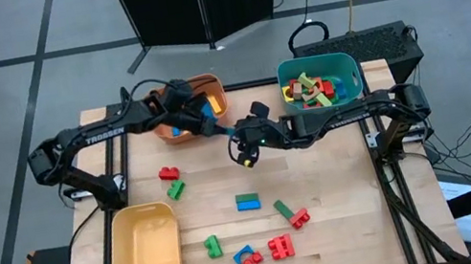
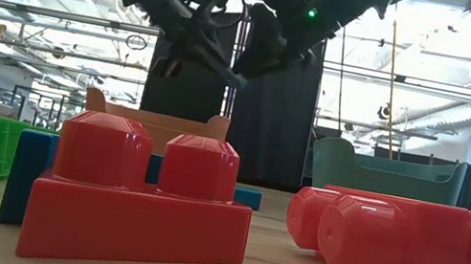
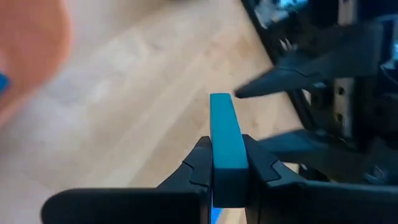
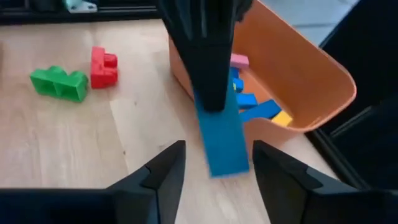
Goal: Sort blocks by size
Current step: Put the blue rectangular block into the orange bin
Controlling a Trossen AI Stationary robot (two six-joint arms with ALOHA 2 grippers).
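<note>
Red studded plastic brick [image 2: 139, 200] and other loose blocks remain unsorted; left gripper [image 3: 227, 171] pinches flat blue bar [image 4: 221, 140], right gripper [image 4: 214, 165] spread; orange bin [image 1: 208, 88], teal bin [image 1: 350, 63] partly filled.

A pale wooden table [image 1: 345, 200] carries an orange plastic bin [image 1: 201, 87] and a teal plastic bin [image 1: 346, 65] at its far edge, a yellow plastic bin [image 1: 145, 255] at its near left corner, and scattered red, green and blue toy blocks [image 1: 248, 202] between
</note>
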